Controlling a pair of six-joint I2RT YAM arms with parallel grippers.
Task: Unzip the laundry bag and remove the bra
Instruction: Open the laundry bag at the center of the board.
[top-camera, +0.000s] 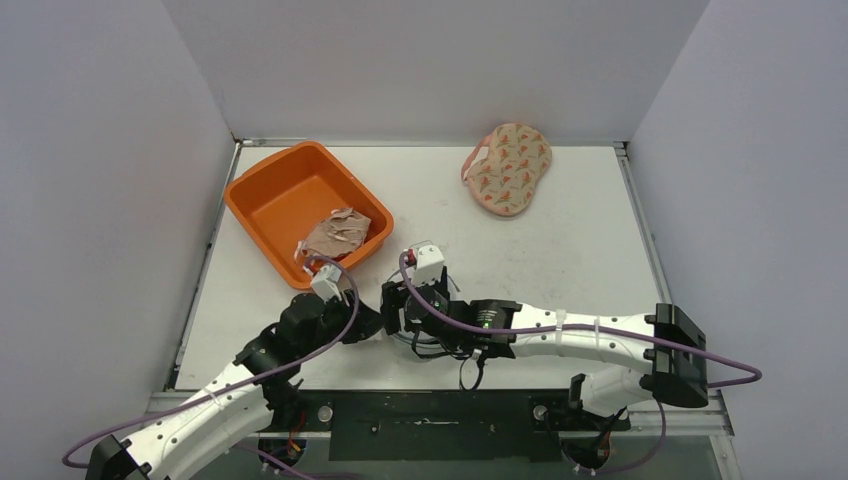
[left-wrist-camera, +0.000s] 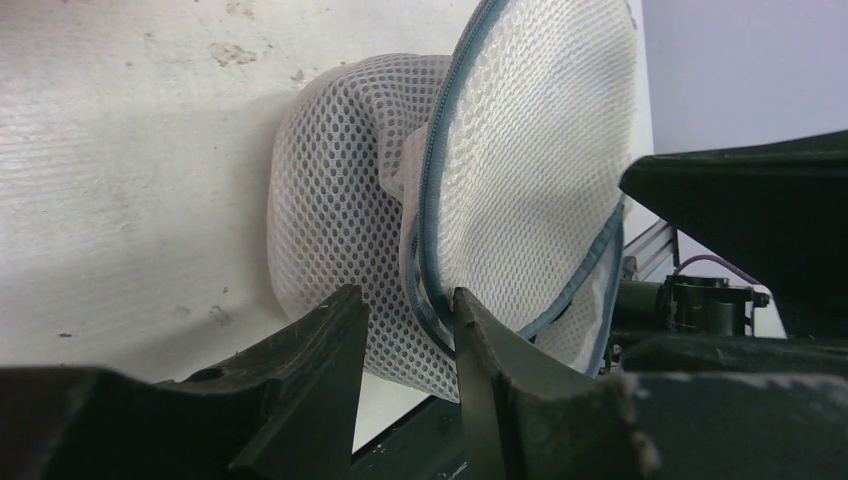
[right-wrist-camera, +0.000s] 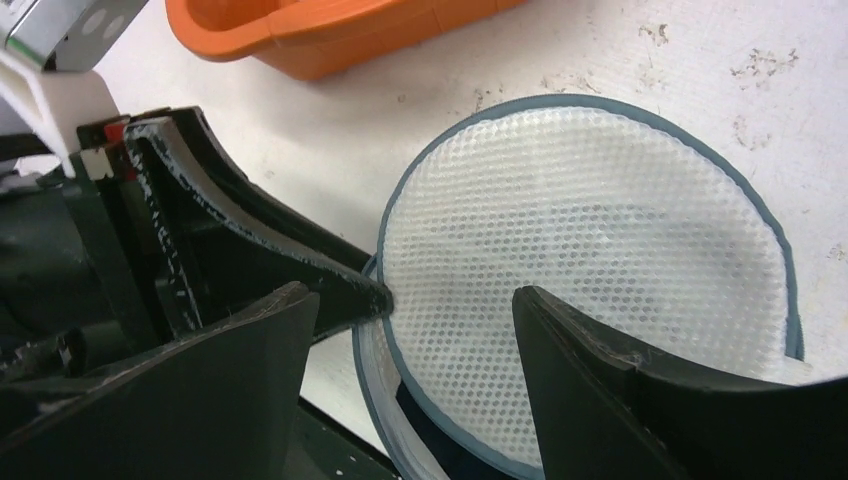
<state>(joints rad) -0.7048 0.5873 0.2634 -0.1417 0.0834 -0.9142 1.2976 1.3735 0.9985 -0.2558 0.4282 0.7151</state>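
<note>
The laundry bag (right-wrist-camera: 590, 270) is a round white mesh pouch with blue-grey zipper trim. It lies at the table's front middle and is hidden under both wrists in the top view. Its mesh lid is raised off the lower half (left-wrist-camera: 330, 220), with a dark gap (right-wrist-camera: 440, 425) between them. I see no bra inside. My left gripper (left-wrist-camera: 408, 305) is part open at the bag's mesh beside the zipper rim (left-wrist-camera: 425, 200). My right gripper (right-wrist-camera: 410, 310) is open, its fingers either side of the lid. Both grippers meet in the top view (top-camera: 392, 310).
An orange tub (top-camera: 270, 195) stands at the back left with a crumpled pink cloth (top-camera: 338, 235) in it. Its rim also shows in the right wrist view (right-wrist-camera: 330, 35). A floral-patterned padded piece (top-camera: 507, 168) lies at the back right. The table's front edge is just in front of the bag.
</note>
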